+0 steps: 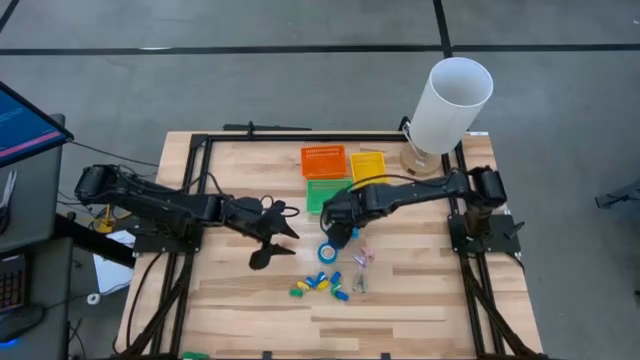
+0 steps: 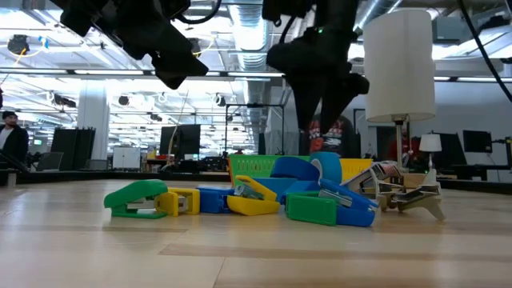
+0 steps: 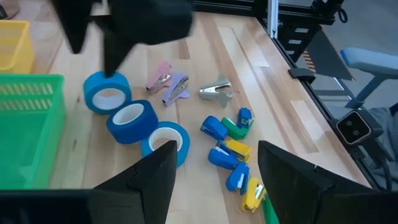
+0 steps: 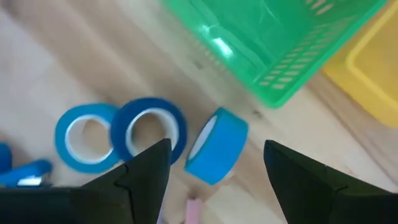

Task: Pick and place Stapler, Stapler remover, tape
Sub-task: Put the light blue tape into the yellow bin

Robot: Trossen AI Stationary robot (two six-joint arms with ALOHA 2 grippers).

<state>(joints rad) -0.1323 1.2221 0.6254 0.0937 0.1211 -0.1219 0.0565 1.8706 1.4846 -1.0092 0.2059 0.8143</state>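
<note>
Trouble sits mainly with the tilted roll of tape (image 4: pixel 217 146), just below centre in the high view. It leans on its edge beside two flat rolls (image 4: pixel 87 137), close to the green basket (image 1: pixel 322 193). My right gripper (image 1: pixel 338 235) hangs over it, fingers spread, nothing held. If I come down off-centre, one finger could strike the rim and send the roll rolling, or tip it onto its neighbours. A pinch across the curved outside might squirt it free. The flat rolls lie so near that a finger could catch one and drag it along.

Small staplers (image 1: pixel 320 283) and staple removers (image 1: pixel 360 258) lie lower in the frame, near enough for a knocked roll to scatter them. My left gripper (image 1: pixel 273 243) waits left of centre, also spread and empty. If both reach in together, the arms could collide.
</note>
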